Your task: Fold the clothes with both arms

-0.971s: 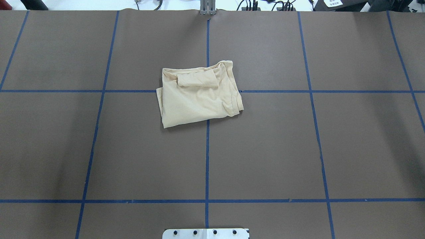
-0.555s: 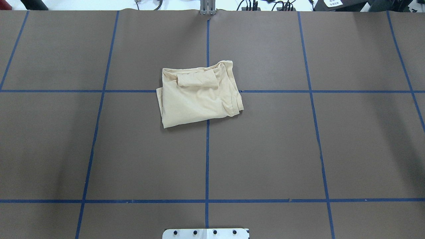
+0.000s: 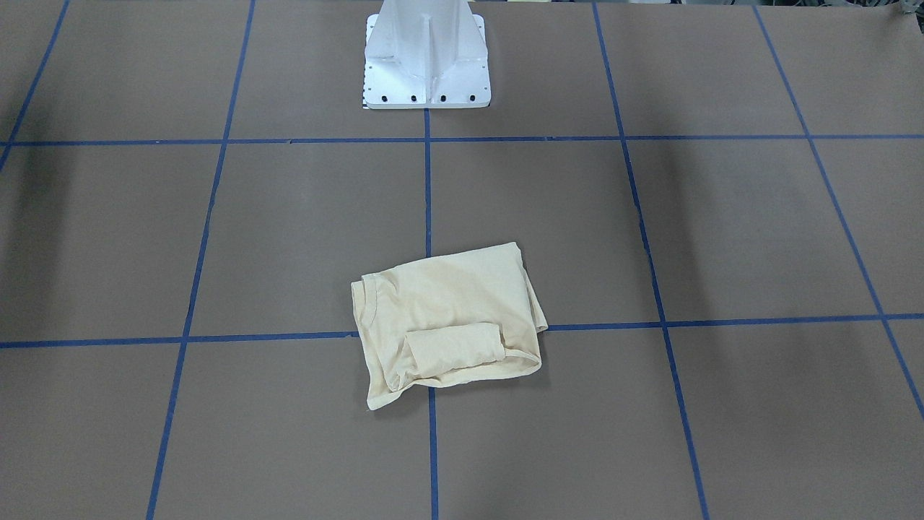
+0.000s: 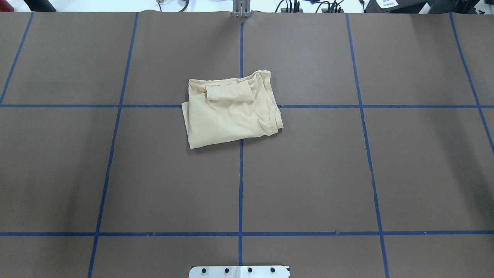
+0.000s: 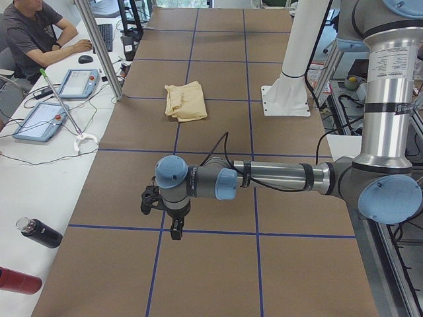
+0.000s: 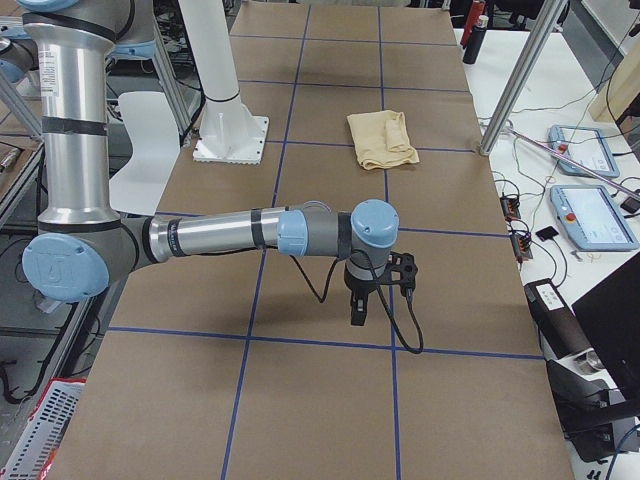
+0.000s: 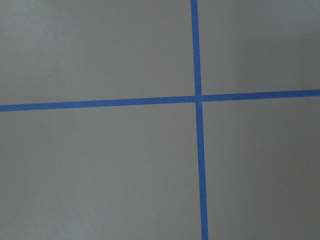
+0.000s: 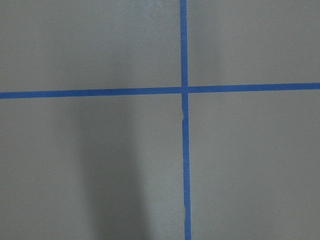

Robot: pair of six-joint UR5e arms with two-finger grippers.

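The pale cream T-shirt [image 4: 231,116] lies folded into a compact rectangle at the table's middle, with a folded sleeve [image 4: 229,94] on top; its print and neck label are hidden. It also shows in the front-facing view [image 3: 447,318] and in both side views [image 5: 185,101] [image 6: 382,138]. No arm is near it. My left gripper [image 5: 173,228] hangs over bare table far from the shirt, seen only in the exterior left view. My right gripper [image 6: 357,310] hangs likewise, seen only in the exterior right view. I cannot tell whether either is open or shut. Both wrist views show only brown table and blue tape.
The white pedestal base [image 3: 426,65] stands at the robot's side of the table. Blue tape lines [image 4: 241,185] grid the brown surface. An operator [image 5: 33,33] sits at a side desk with tablets [image 5: 41,121] and bottles [image 5: 39,232].
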